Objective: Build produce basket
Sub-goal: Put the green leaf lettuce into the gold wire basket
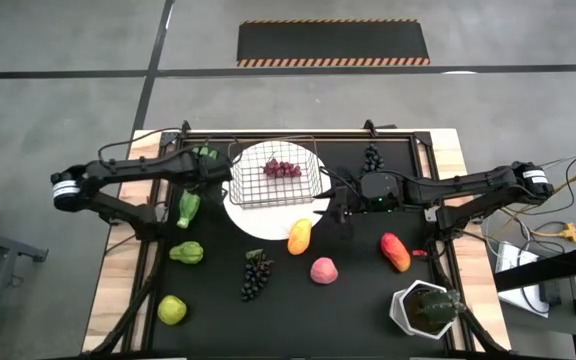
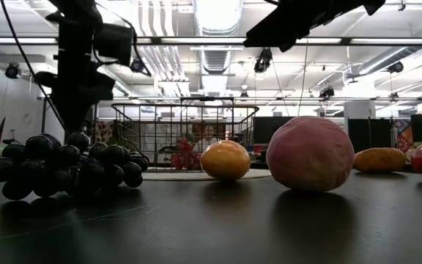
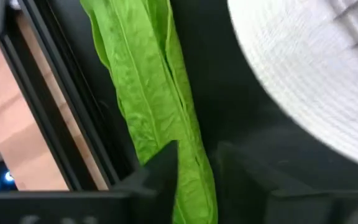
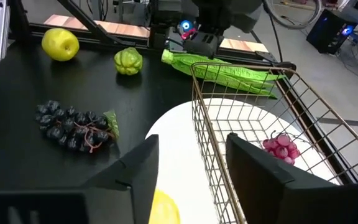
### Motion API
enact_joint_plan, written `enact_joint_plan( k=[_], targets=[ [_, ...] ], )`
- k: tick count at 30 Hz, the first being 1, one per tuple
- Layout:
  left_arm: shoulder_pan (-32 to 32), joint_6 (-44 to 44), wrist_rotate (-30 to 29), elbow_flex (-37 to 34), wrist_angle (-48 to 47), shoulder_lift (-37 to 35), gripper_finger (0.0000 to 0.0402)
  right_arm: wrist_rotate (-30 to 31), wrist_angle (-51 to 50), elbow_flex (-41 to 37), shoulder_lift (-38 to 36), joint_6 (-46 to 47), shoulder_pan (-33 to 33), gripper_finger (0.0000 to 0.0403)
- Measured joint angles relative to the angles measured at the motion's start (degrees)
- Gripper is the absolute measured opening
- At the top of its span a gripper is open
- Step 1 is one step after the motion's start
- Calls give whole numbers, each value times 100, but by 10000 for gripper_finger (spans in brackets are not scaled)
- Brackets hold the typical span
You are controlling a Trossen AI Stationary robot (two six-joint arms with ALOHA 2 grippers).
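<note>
Basket (image 1: 278, 173), seemingly without readable labels

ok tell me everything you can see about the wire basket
The small rectangular basket of thin grey wire mesh stands upright on a round white plate near the back of the black table. Its see-through sides flare slightly up to a thicker rim. Inside lies one pinkish-red grape bunch; nothing else is in it. The right gripper hangs beside its right wall, not touching it.

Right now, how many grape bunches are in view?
3: a purple bunch inside the basket; a dark bunch on the table behind the right arm; another dark bunch near the table's front. None seems hidden.
</note>
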Motion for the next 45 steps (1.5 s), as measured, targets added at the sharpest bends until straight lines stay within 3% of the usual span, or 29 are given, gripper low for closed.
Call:
enact_joint_plan(
  k=[9, 12, 18, 24, 33, 39, 45],
  targets=[
    [235, -31, -153, -508, 151, 237, 287, 0, -65, 0, 0, 2, 0, 228],
    [273, -3, -125, -670, 368, 352, 308, 0, -74, 0, 0, 5, 0, 236],
    [299, -2, -129, -853, 531, 642, 312, 0, -107, 0, 0, 48, 0, 247],
    [299, -28, -130, -1001, 527, 923, 271, 0, -116, 0, 0, 48, -2, 247],
    [299, -69, -172, -976, 542, 1054, 150, 0, -153, 0, 4, 26, 0, 237],
    [299, -240, -654, -901, 421, 591, 91, 0, -153, 0, 4, 46, 0, 240],
    [299, -337, -1413, -620, 330, -111, 80, 1, -150, 0, 4, 46, 0, 235]
  ],
)
